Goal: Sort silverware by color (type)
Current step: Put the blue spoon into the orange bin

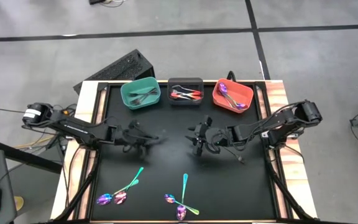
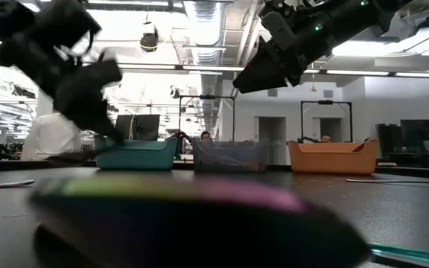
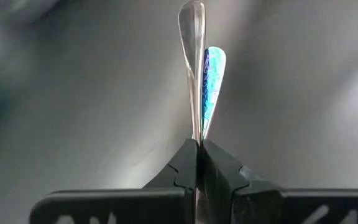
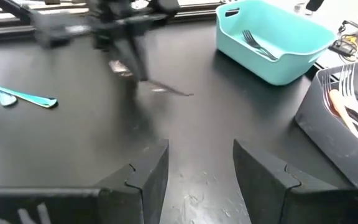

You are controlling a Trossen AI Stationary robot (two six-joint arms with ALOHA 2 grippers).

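My left gripper (image 3: 199, 146) is left of the table's middle (image 1: 146, 140) and is shut on thin silverware: a silver handle (image 3: 191, 56) with a teal-blue iridescent piece (image 3: 211, 81) close beside it. My right gripper (image 4: 201, 174) hovers open and empty right of the middle (image 1: 197, 142). Several iridescent spoons lie flat near the table's near edge (image 1: 120, 194) (image 1: 182, 200). The teal bin (image 1: 140, 93) holds grey forks, the dark grey bin (image 1: 186, 91) holds orange-red pieces, and the orange bin (image 1: 233, 95) holds an iridescent spoon. My left gripper pinches the silverware between its two fingers, at the end nearest the gripper (image 3: 197, 134). The fingers lie along the pieces, which stick out straight past the fingertips. The right wrist view shows the thin free end (image 4: 169, 91) slanting down toward the table; whether it touches I cannot tell.
The three bins stand in a row along the table's far edge. A black keyboard-like object (image 1: 120, 67) lies beyond the far left corner. People and desks show in the room behind (image 2: 51, 138). An iridescent piece (image 2: 199, 201) lies right in front of the low camera.
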